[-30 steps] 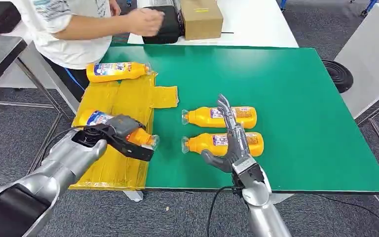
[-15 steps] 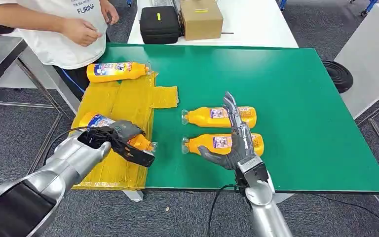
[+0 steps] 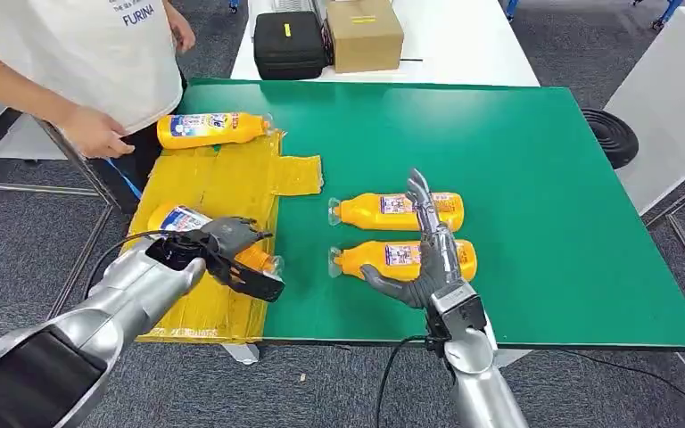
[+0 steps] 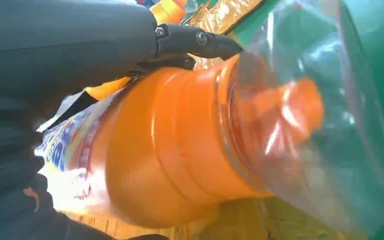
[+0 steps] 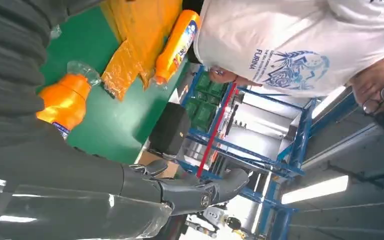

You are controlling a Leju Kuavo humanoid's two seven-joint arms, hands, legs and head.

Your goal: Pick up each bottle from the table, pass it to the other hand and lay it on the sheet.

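Green table top (image 3: 535, 178) carries a yellow sheet (image 3: 223, 178) along its left edge. Left hand (image 3: 223, 250) is open at a bottle (image 3: 178, 220) lying on it, likely just laid down. Right hand (image 3: 428, 259) hovers spread, empty, above two bottles (image 3: 392, 211) awaiting pickup.

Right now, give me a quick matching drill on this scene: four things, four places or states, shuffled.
Things:
1. left hand
2. right hand
3. black case
4. bottle at the sheet's far end

States:
A. open, over the two bottles on the green table
B. lies near the person's hand
C. on the white table, beside a cardboard box
D. open, at a bottle lying on the yellow sheet

Pairs: 1-D, 2-A, 3-C, 4-B
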